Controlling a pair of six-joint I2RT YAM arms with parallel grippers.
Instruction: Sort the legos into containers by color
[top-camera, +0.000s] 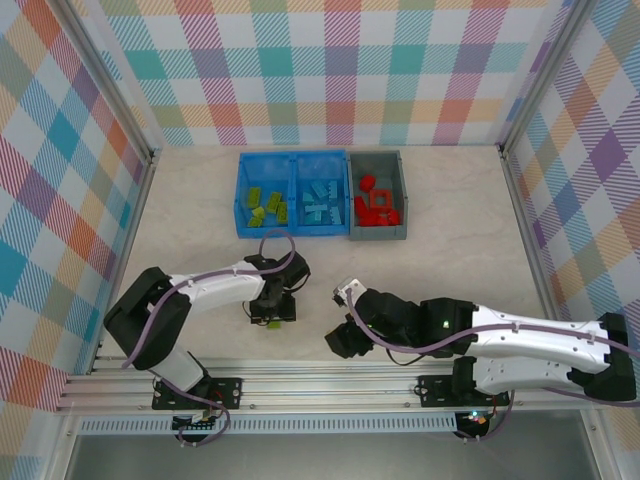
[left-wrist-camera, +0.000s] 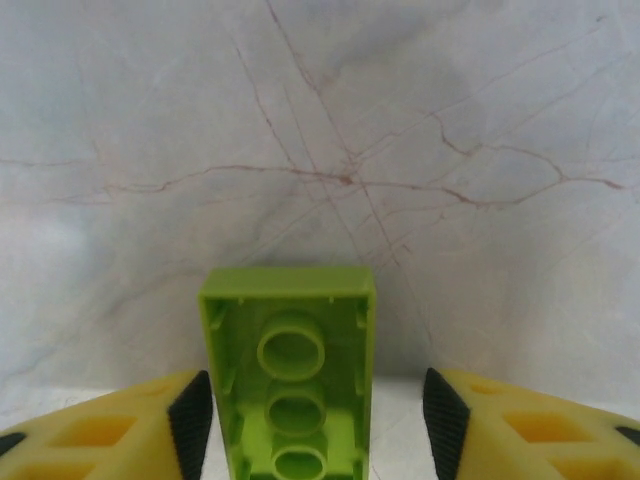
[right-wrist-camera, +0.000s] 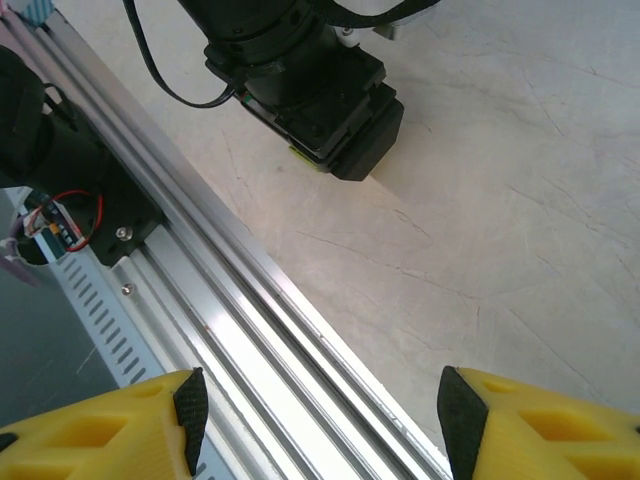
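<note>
Bins number two, side by side and touching at the far middle of the worktop (top-camera: 450, 250): a blue bin (top-camera: 292, 233) split into two compartments and, on its right, a dark grey bin (top-camera: 377, 235) with one. Lime bricks (top-camera: 266, 207), about five though too small to count surely, lie in the blue bin's left compartment. Light blue bricks (top-camera: 320, 200) are heaped in its right compartment and red bricks (top-camera: 376, 205) in the grey bin; I cannot tell the number of either.

One loose lime brick (left-wrist-camera: 290, 380) lies on the near part of the worktop, well apart from the bins, its hollow underside with three round tubes facing the wrist camera. The left tool (top-camera: 272, 318) points down over it, its two fingers (left-wrist-camera: 190, 420) either side of the brick. The left pad is just beside the brick's wall and the right pad stands off with a gap, so the tool is parted and not clamped. From above, the left arm's black wrist (top-camera: 283, 278) covers most of that brick, leaving a green edge showing.

The right tool (right-wrist-camera: 315, 420) is wide and holds nothing. It is held well above the worktop, close to the near aluminium rail (right-wrist-camera: 250, 330) but not over it, just right of the left tool. Plaid walls (top-camera: 340, 70) close the worktop on the left, far and right.
</note>
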